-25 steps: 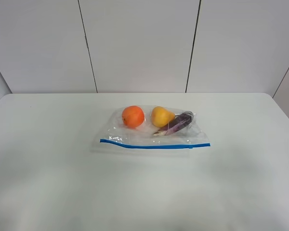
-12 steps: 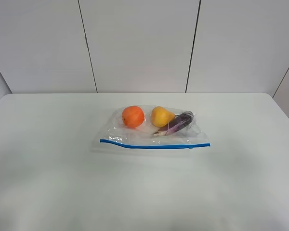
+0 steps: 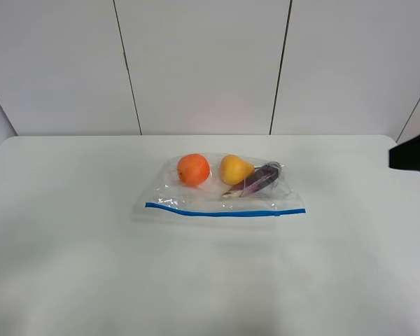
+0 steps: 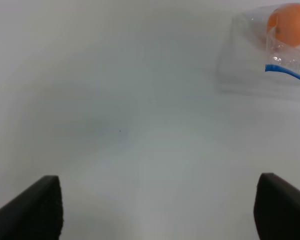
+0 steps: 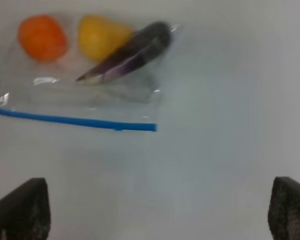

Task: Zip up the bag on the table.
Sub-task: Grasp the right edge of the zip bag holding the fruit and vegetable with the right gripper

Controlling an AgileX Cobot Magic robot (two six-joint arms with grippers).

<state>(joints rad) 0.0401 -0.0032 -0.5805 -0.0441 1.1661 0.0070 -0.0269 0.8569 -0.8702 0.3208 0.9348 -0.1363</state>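
The bag lies flat on the table, a little behind its middle. Its blue zipper strip runs along the near edge. An orange, a yellow pear and a purple eggplant show through it. My right gripper is open and empty, on the near side of the bag, towards its right end. A dark part of my right arm shows at the right edge. My left gripper is open and empty, left of the bag's left corner.
Grey wall panels stand behind the table's far edge. The bag is the only object on the table.
A dark part of my right arm has come into the high view at the right edge. The bag has not moved.
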